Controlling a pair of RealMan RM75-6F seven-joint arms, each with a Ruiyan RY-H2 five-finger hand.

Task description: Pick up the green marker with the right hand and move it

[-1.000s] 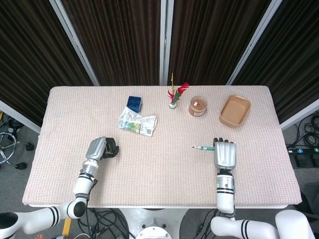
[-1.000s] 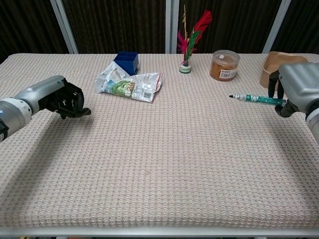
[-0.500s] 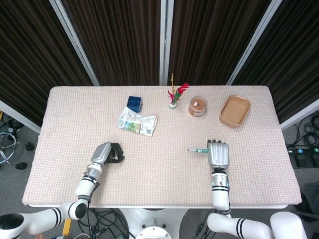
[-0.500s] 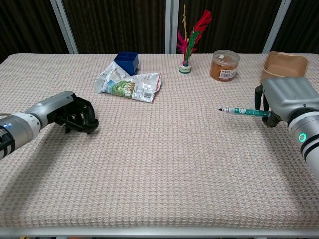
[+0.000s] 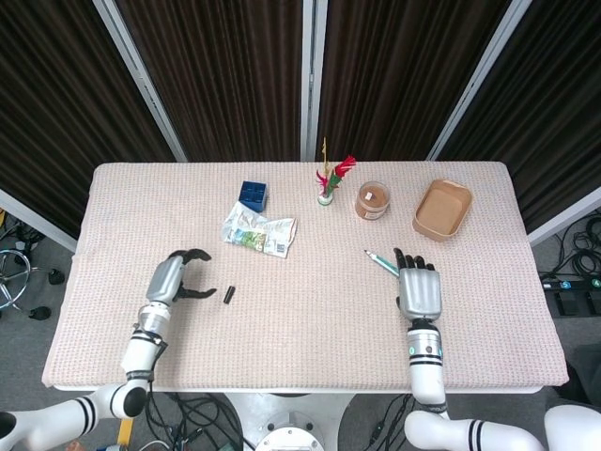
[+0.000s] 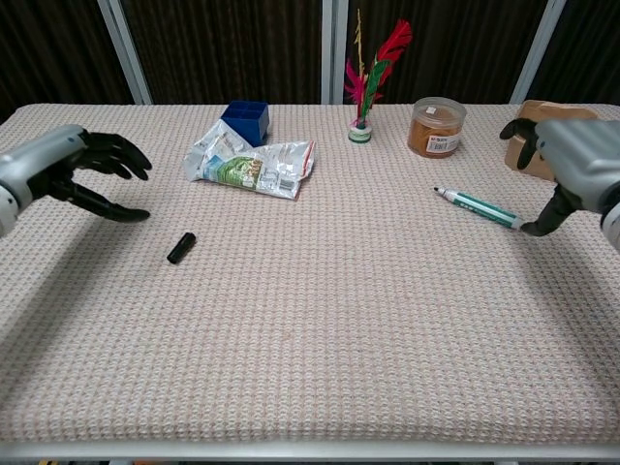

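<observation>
The green marker [image 5: 380,262] [image 6: 475,206] lies flat on the tablecloth at a slant, with nothing holding it. My right hand [image 5: 420,289] [image 6: 572,174] is just right of it, fingers spread and empty. One dark fingertip [image 6: 533,225] sits right by the marker's near end; I cannot tell if it touches. My left hand [image 5: 174,279] [image 6: 68,170] hovers over the left side of the table with its fingers apart and nothing in it. A small black cylinder [image 5: 228,295] [image 6: 180,248] lies on the cloth just to its right.
Along the back stand a blue box [image 5: 252,194] [image 6: 245,118], a crumpled snack bag [image 5: 259,231] [image 6: 250,165], a feathered shuttlecock [image 5: 329,183] [image 6: 368,87], a brown-filled jar [image 5: 373,200] [image 6: 436,126] and a tan bowl [image 5: 442,209] [image 6: 533,131].
My right hand has spread its fingers and let go of the marker, which now lies slanted on the table. My left hand has opened, dropped the black cylinder and drawn back to the left.
</observation>
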